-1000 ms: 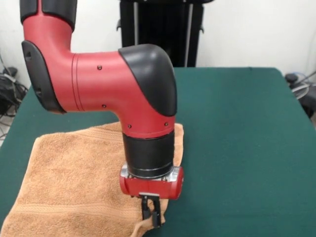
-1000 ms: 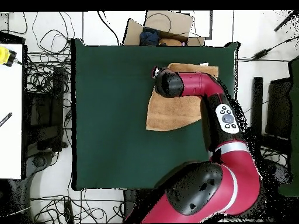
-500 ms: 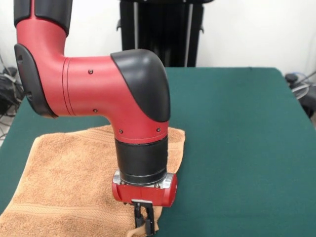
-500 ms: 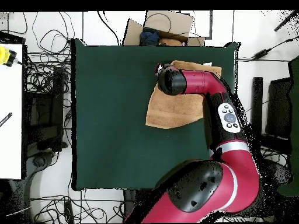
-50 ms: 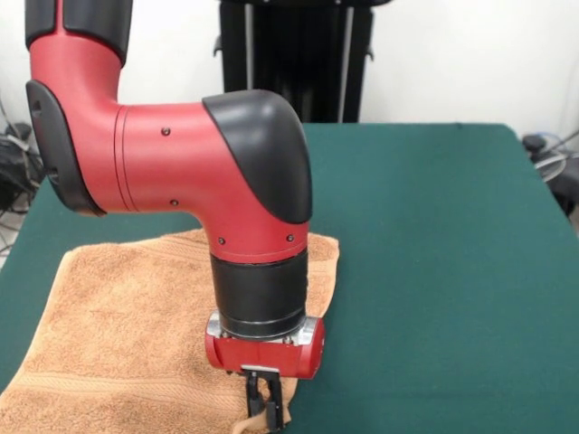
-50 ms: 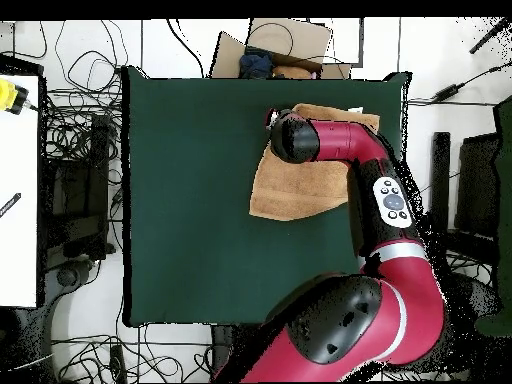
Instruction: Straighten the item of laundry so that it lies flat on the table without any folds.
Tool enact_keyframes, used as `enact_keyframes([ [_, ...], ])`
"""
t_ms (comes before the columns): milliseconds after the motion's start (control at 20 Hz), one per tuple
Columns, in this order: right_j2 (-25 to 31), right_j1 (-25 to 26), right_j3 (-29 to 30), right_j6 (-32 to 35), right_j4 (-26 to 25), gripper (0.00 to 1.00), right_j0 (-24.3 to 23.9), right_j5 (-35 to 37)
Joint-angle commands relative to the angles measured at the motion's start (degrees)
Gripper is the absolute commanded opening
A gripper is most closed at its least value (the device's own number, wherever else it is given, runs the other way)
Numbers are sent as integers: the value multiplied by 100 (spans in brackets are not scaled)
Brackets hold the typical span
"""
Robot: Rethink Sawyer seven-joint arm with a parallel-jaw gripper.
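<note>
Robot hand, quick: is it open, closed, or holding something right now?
Hand: closed, pinching the near corner of the orange towel, which bunches up between its fingers.

A large rectangular tabletop point(image 5: 434, 235) with a dark green, felt-like surface fills most of both views point(image 6: 190, 200). One thing lies directly on it: a light orange-tan terry towel point(image 5: 127, 334), roughly square, with a woven border band running along its near edge in the front view. In that view the towel sits at the lower left of the tabletop, and its near right corner is bunched and lifted off the surface rather than flat. From overhead, the towel point(image 6: 295, 190) lies close to one corner of the tabletop, near the right edge and top edge. The rest of the green surface, well apart from the towel, carries nothing.
</note>
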Motion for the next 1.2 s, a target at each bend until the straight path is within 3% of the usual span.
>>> enact_keyframes([
  [50, -259, 638, -46, -1319, -376, 0, -51, 778],
  [500, -367, 430, 62, -1044, -312, 0, 89, 873],
  [750, -251, 511, -20, -1221, -253, 0, 34, 991],
  [1200, -502, -1026, 2183, 805, 466, 0, 523, 619],
])
